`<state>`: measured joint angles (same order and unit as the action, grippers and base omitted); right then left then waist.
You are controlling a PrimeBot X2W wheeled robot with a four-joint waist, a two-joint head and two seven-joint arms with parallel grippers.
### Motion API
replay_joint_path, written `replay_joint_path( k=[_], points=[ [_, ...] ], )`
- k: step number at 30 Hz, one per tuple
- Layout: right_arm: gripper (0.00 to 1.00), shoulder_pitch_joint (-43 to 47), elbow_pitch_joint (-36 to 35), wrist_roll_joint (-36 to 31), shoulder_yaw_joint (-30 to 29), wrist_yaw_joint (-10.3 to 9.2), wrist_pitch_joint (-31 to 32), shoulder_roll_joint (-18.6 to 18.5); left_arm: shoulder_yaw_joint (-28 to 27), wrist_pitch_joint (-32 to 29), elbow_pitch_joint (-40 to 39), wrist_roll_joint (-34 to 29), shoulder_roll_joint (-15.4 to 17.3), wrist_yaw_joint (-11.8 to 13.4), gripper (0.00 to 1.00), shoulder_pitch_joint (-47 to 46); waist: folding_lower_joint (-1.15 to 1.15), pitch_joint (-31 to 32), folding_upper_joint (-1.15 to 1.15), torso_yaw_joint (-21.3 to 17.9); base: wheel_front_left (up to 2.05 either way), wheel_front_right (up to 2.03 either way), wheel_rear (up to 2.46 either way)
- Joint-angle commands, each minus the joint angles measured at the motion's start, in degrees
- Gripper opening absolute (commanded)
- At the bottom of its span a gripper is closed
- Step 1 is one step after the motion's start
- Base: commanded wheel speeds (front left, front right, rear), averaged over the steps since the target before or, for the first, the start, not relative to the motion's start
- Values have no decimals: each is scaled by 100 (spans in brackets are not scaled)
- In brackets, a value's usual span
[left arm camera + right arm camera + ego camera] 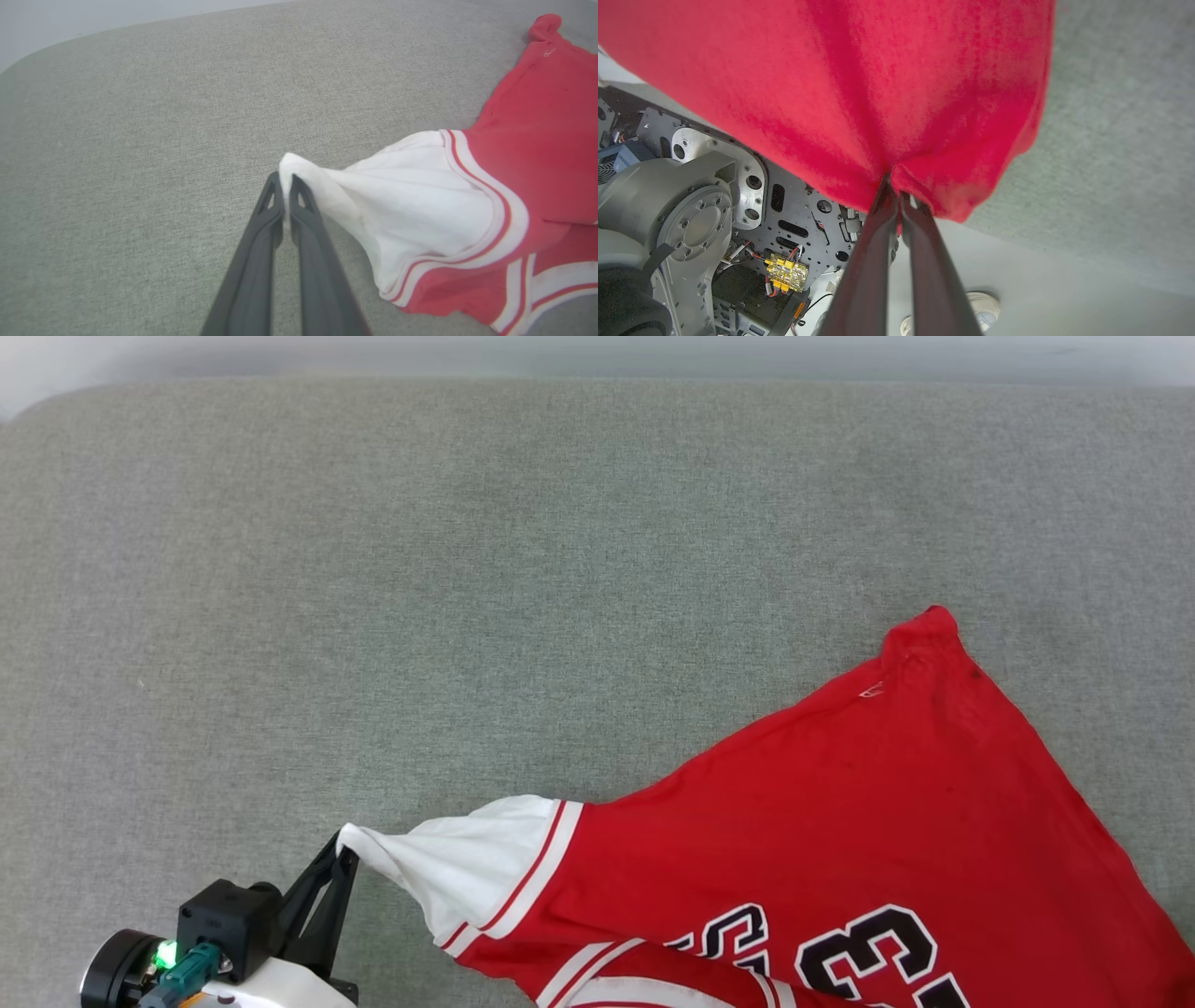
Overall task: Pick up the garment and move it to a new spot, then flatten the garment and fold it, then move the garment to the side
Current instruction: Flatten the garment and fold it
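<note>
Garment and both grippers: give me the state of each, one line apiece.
garment: unfolded, print face up, wrinkled, pulled taut between the two grippers, its far corner lying on the grey surface.
left gripper: shut on the tip of the garment's white sleeve.
right gripper: shut on a bunched fold of the garment's red fabric.

Light: bright, even and diffuse, casting only faint shadows. Head view: showing sharp. Wrist views: edges bowing outward, left pincer blurring toward the bottom of the frame.
</note>
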<state>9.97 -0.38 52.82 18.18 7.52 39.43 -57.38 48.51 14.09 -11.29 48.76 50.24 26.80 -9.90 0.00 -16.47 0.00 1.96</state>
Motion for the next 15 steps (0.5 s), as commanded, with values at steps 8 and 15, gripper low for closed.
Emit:
replay_joint_path(
  k=[8,15],
  points=[
    [100,-505,-733,-437,-1280,-5,-393,53,-32,15,-25,31,31,30,0,7,0,-4,0,1,0,0,0],
    [100,-1778,-1477,-582,-1594,-6,241,-227,5,-15,-30,-78,-88,-52,0,-235,0,-263,0,172,0,0,0]
  ],
)
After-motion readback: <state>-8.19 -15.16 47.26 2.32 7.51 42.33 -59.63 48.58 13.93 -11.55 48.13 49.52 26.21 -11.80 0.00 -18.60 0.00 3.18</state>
